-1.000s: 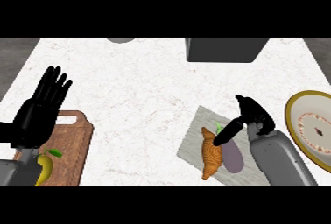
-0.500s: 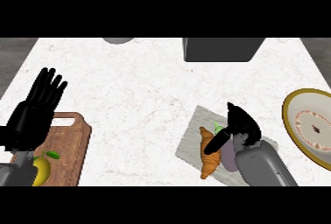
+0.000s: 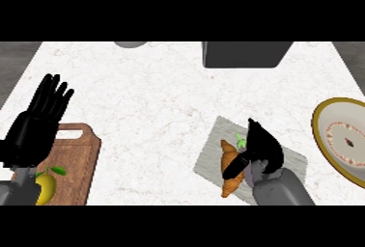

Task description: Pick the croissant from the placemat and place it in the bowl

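1. Left hand (image 3: pixel 34 129): far left of the counter (image 3: pixel 157 101), fingers straight and pointing up, resting, holding nothing. It partly overlaps a wooden cutting board (image 3: pixel 75 161).
2. A lemon (image 3: pixel 45 185) with a green leaf sits at the board's lower left, by the forearm. Not part of the task.
3. Counter middle is bare marble. At the top edge there's a grey round thing and a dark box (image 3: pixel 246 54); neither matters here.
4. Croissant (image 3: pixel 230 169): lying on the grey placemat (image 3: pixel 214 157), right of centre, long axis running roughly top to bottom. Not lifted yet.
5. Right hand (image 3: pixel 262 149): directly over the placemat, just right of the croissant, with the thumb reaching across its middle. Fingers look partly curled and closing on it, but they hide the contact, so I can't tell if the grasp is complete. Something green and purple (image 3: pixel 241 141) pokes out under the hand, an eggplant.
6. Handling, my read: the croissant is light, soft, flaky and crushable. Best hold is across the thick middle, thumb on one side and fingers on the other, not at the thin tips, which would likely bend or break.
7. Bowl (image 3: pixel 341 140): gold-rimmed, far right edge, partly cut off, just right of the placemat. Needs a lift and a carry to the right.
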`<state>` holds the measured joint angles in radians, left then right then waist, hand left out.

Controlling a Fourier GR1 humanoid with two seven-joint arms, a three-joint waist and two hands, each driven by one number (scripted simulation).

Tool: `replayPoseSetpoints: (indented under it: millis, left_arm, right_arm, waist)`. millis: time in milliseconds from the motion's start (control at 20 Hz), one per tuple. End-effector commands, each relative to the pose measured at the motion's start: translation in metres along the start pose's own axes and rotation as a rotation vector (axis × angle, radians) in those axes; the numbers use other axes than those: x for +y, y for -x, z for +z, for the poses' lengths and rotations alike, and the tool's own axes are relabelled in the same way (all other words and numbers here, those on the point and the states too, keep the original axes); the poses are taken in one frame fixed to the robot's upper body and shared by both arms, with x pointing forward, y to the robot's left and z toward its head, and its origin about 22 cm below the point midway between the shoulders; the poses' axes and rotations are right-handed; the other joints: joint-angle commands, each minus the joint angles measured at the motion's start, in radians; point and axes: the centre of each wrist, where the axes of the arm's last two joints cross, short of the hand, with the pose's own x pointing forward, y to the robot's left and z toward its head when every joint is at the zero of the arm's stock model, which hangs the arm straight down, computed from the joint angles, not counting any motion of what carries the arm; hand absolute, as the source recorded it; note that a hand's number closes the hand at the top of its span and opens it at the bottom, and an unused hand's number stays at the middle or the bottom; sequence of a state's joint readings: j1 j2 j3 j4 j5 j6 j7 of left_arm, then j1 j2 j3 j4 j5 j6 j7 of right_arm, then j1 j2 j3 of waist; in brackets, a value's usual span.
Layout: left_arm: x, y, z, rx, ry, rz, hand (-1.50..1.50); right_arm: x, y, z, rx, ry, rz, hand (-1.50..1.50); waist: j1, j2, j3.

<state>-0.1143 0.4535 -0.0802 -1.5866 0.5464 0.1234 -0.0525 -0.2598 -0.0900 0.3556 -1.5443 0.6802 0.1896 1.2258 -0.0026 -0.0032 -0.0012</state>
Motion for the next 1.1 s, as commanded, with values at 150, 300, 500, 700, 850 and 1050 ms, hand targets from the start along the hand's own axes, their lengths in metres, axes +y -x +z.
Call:
replayPoseSetpoints:
  millis: [150,300,500,700,850,1050]
  left_arm:
    - [-0.027,0.005,-0.002,-0.001,0.006,0.012,0.00]
    - [-0.008,0.017,-0.006,0.009,-0.003,0.014,0.00]
    - [0.013,0.010,0.003,-0.006,0.022,0.004,0.00]
    - [-0.001,0.012,-0.001,-0.013,0.013,-0.009,0.00]
    - [-0.010,-0.006,-0.017,-0.003,0.005,0.000,0.00]
    - [0.015,0.004,-0.006,-0.013,-0.005,-0.002,0.00]
  right_arm:
    - [0.001,0.010,-0.009,0.200,-0.043,0.074,-1.50]
    - [0.015,-0.010,0.006,0.215,-0.054,0.086,-1.50]
    - [0.015,0.008,-0.018,0.225,-0.069,0.075,-1.50]
    - [0.028,-0.003,-0.024,0.256,-0.089,0.083,-1.50]
    - [0.018,0.004,-0.025,0.193,-0.101,0.189,1.50]
    - [0.023,0.010,-0.033,0.153,-0.083,0.274,1.50]
  waist:
    - [-0.003,0.002,0.001]
    - [-0.003,0.004,0.000]
    - [0.004,0.003,0.001]
    - [0.007,0.004,0.001]
    - [-0.001,0.003,0.001]
    - [0.004,0.003,0.000]
